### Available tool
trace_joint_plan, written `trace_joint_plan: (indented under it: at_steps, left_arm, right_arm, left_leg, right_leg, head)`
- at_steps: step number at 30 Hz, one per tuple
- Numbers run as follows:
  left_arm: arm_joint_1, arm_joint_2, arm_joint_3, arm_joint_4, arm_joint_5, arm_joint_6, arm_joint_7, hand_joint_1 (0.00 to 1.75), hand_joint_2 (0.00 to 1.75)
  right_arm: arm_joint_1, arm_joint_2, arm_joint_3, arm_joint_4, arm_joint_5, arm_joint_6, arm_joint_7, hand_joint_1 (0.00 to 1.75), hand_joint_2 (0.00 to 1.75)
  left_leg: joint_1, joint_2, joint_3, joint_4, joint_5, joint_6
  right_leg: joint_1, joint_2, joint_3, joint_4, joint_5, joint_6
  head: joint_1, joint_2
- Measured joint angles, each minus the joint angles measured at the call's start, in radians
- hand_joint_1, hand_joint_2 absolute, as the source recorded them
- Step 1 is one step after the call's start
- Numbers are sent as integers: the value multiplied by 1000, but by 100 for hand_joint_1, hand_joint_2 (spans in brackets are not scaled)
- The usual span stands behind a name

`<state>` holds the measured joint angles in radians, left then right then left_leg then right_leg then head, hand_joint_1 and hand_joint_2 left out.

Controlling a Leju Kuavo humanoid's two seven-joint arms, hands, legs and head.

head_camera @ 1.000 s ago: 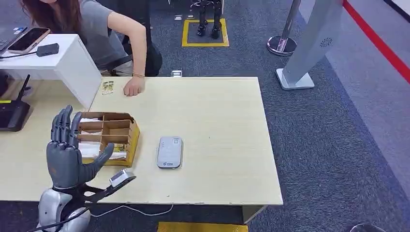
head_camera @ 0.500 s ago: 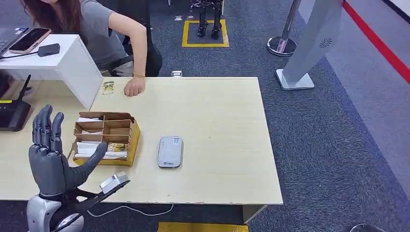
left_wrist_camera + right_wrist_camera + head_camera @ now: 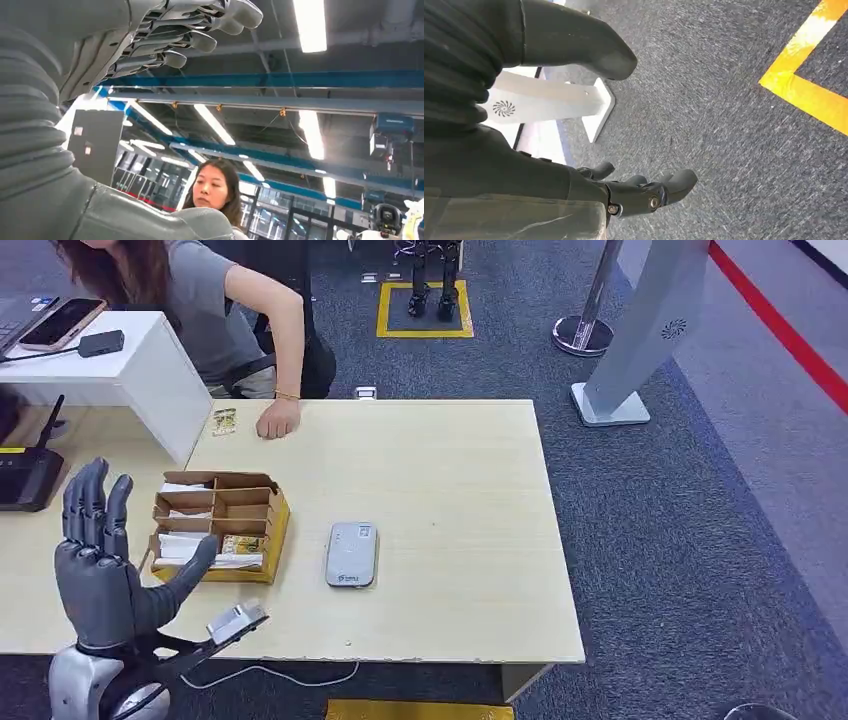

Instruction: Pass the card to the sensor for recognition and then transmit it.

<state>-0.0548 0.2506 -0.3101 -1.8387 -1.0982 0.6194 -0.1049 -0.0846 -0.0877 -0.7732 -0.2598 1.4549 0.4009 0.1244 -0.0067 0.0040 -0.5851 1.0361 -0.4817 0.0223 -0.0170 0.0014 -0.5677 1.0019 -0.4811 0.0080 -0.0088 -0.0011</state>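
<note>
The grey card sensor [image 3: 351, 553] lies flat near the middle of the wooden table [image 3: 450, 500]. To its left stands a cardboard divider box [image 3: 262, 512] with white and yellow cards [image 3: 238, 545] in its compartments. My left hand [image 3: 103, 575] is raised near the table's front left corner, beside the box, fingers spread upward and holding nothing. The left wrist view has the same fingers [image 3: 170, 37] stretched out against the ceiling. My right hand [image 3: 644, 192] hangs over the carpet with loosely bent fingers, holding nothing.
A person leans over the far edge with a hand [image 3: 277, 421] resting on the table, next to a small card [image 3: 223, 421]. A white counter [image 3: 120, 375] with a phone and a black router [image 3: 28, 478] stand at the left. A grey sign stand [image 3: 640, 340] is on the carpet.
My left hand has drawn back to the left and a little higher, away from the box; in the last half second it barely moved. The person's hand stays put.
</note>
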Motion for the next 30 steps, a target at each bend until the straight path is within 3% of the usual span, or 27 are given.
trace_joint_plan:
  at_steps: [2,7,10,15,30]
  left_arm:
    - [3,4,0,1,-12,-30,20,0,175]
    - [20,30,-1,16,-32,-181,84,0,175]
    - [23,45,-4,27,-30,-225,93,0,175]
    - [26,61,-27,36,6,-254,90,0,175]
    - [35,72,-66,36,24,-251,84,0,175]
  right_arm:
    - [0,0,-5,0,-3,0,0,0,175]
    - [2,0,-19,0,-6,0,3,0,175]
    - [2,0,-24,0,-4,0,3,0,175]
    - [2,0,-32,0,-3,0,3,0,175]
    - [2,0,-37,0,2,0,3,0,175]
  left_leg:
    - [0,0,0,0,0,0]
    - [0,0,0,0,0,0]
    - [0,0,0,0,0,0]
    - [0,0,0,0,0,0]
    - [0,0,0,0,0,0]
  right_leg:
    - [0,0,0,0,0,0]
    - [0,0,0,0,0,0]
    - [0,0,-1,0,0,0]
    - [0,0,0,0,0,0]
    - [0,0,0,0,0,0]
  head:
    - [0,0]
    - [0,0]
    - [0,0]
    - [0,0]
    - [0,0]
